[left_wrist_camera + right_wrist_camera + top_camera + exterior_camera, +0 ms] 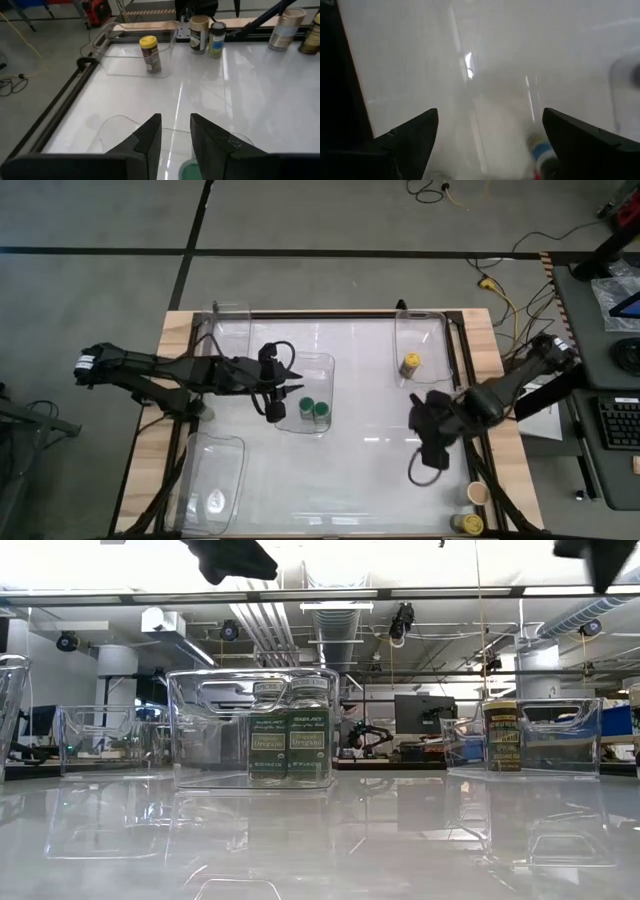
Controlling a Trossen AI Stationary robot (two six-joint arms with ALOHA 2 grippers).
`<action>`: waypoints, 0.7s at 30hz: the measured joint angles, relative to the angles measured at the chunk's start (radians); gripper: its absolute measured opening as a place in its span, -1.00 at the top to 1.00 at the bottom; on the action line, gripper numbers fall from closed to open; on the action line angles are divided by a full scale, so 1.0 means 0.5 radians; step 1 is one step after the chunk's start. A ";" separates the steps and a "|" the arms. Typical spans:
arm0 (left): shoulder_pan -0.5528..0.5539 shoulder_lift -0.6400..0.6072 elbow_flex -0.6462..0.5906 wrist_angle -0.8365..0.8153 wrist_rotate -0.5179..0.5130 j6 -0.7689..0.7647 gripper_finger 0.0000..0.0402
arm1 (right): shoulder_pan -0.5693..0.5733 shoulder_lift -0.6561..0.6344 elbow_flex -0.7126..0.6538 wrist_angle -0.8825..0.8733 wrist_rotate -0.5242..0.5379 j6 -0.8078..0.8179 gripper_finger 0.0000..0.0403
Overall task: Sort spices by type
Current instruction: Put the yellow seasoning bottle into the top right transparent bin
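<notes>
Worktop (350, 470): glossy white surface in a wooden frame, carrying four clear plastic bins. Centre bin (305, 370) holds two green-lidded spice jars (314, 409) upright, side by side and touching or nearly so; low view shows both labelled as oregano. Far-right bin (420, 330) holds one yellow-lidded spice jar (410, 364), upright near that bin's near end. Near-left bin (212, 470) and far-left bin (232, 315): both appear empty. Left arm reaches in from the left side across the worktop; left claw (274, 412) hangs over the left edge of the centre bin, just beside the green-lidded pair, fingers drawn close with a narrow gap and nothing pinched between them; left wrist view shows a green lid directly below the fingertips. Right arm comes in from the right side; right claw (428, 465) hovers above bare worktop at right of centre, well apart from the bins, fingers spread wide and empty. Loose jars at the near-right corner of the worktop edge: a tan-lidded jar (477, 494) and a second yellow-lidded jar (467, 523), close together, both upright. Left wrist view shows further jars standing along the worktop's right edge; lid colours there cannot all be told.
</notes>
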 joint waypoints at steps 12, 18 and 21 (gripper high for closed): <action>-0.020 0.225 -0.001 0.550 0.017 0.279 0.56 | 0.616 0.377 0.238 0.224 -0.105 0.403 -0.57; -0.020 0.362 -0.002 0.895 0.017 0.402 0.56 | 0.805 0.685 0.425 0.220 -0.107 0.405 -0.50; -0.023 0.397 -0.002 0.946 0.017 0.372 0.56 | 0.852 0.830 0.533 0.220 -0.144 0.406 -0.52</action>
